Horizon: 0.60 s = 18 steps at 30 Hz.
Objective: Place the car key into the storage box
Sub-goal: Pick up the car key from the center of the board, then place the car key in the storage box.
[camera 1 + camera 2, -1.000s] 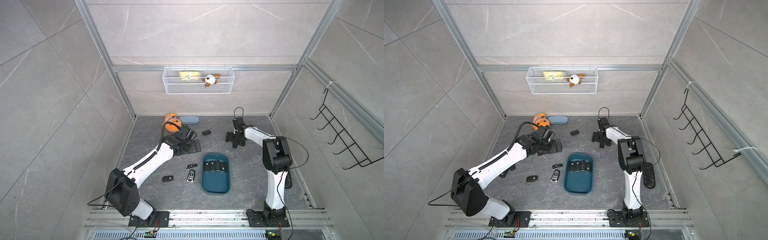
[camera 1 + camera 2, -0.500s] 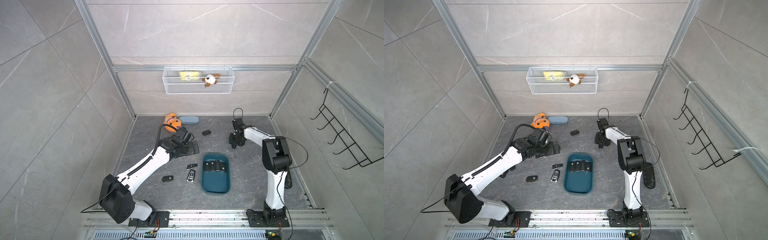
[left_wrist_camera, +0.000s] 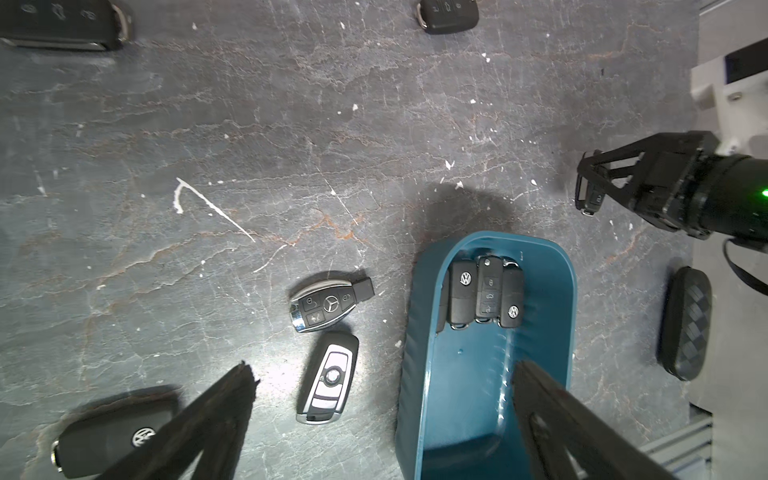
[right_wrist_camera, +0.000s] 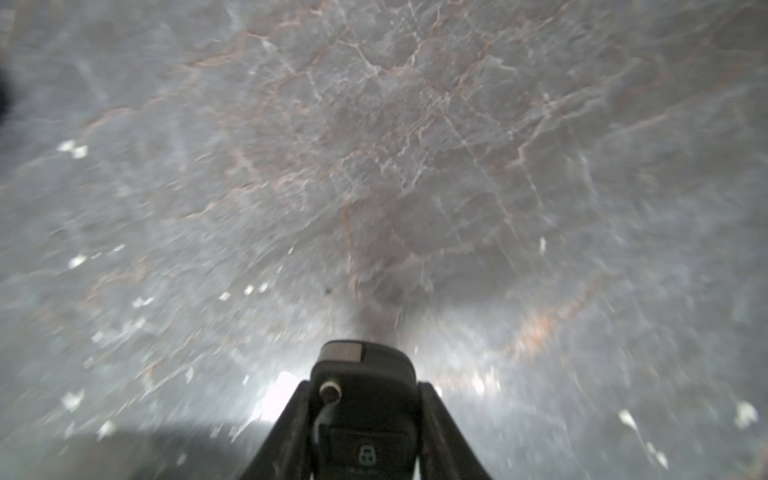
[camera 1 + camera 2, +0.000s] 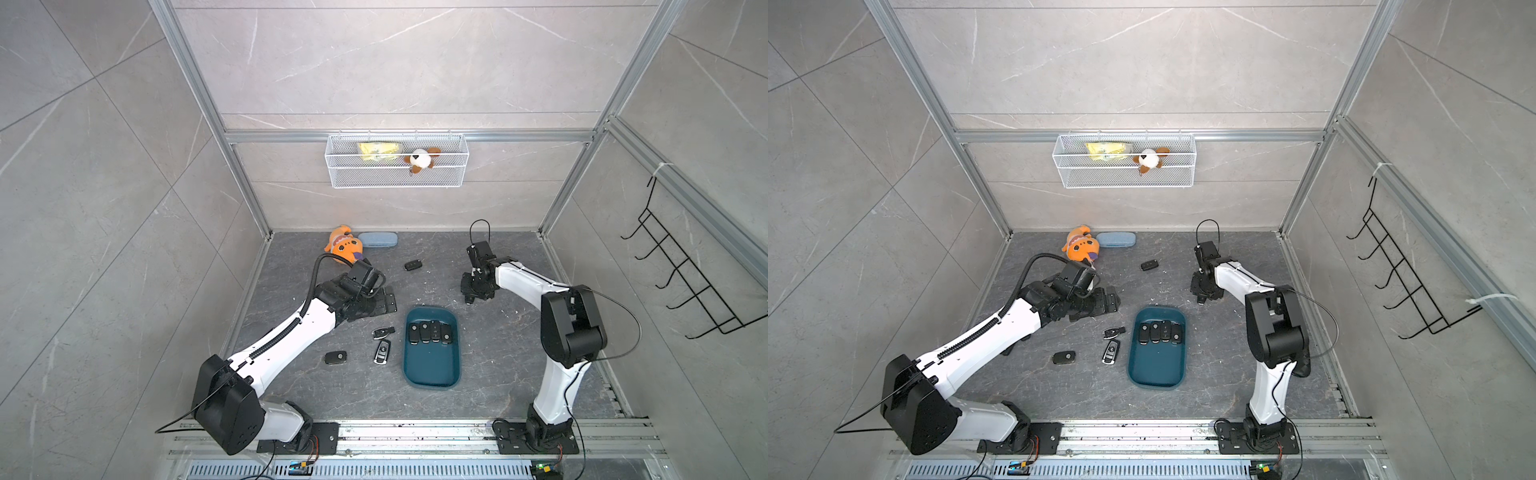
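Wide-spread, empty left claw (image 3: 384,370) hangs above loose keys (image 3: 328,378), left of storage box (image 5: 432,365). Box long axis near-far; four keys (image 5: 430,332) fill far end, near half free. Beyond far-right corner, right claw (image 4: 365,415) pinches car key (image 4: 365,390); box lies near-left of it, tabletop (image 5: 478,332) between looks bare.

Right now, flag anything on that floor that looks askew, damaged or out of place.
Nothing spilled or broken. The floor carries a white scratch and pale chips. Loose fobs beside the storage box lie at mixed angles, unlike the neat row inside.
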Tool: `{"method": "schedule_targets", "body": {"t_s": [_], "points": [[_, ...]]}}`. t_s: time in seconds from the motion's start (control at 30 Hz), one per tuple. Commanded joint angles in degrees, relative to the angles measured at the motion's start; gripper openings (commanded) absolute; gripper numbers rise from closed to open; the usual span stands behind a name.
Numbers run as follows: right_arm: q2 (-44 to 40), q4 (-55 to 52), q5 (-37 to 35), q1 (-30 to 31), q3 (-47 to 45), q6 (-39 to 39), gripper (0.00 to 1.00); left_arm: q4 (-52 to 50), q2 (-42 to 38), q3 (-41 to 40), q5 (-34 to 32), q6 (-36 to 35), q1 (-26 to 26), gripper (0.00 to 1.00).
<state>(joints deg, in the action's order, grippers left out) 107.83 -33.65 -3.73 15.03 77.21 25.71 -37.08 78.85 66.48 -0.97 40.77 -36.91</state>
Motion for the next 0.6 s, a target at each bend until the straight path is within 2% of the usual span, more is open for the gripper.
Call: {"method": "schedule_targets", "body": {"t_s": [0.0, 0.27, 0.57], "points": [[-6.4, -1.6, -1.5, 2.2, -2.7, 2.8, 0.34, 1.6, -2.5, -0.7, 2.5, -1.4, 0.3, 1.00], [-17.9, -5.9, -5.2, 11.0, -8.7, 9.6, 0.34, 3.5, -3.6, -3.2, 5.3, -2.9, 0.3, 1.00], [-21.8, -10.3, -10.2, 25.7, -12.9, 21.7, 0.35, 3.6, -5.5, -4.4, 6.0, -5.3, 0.6, 1.00]]}}
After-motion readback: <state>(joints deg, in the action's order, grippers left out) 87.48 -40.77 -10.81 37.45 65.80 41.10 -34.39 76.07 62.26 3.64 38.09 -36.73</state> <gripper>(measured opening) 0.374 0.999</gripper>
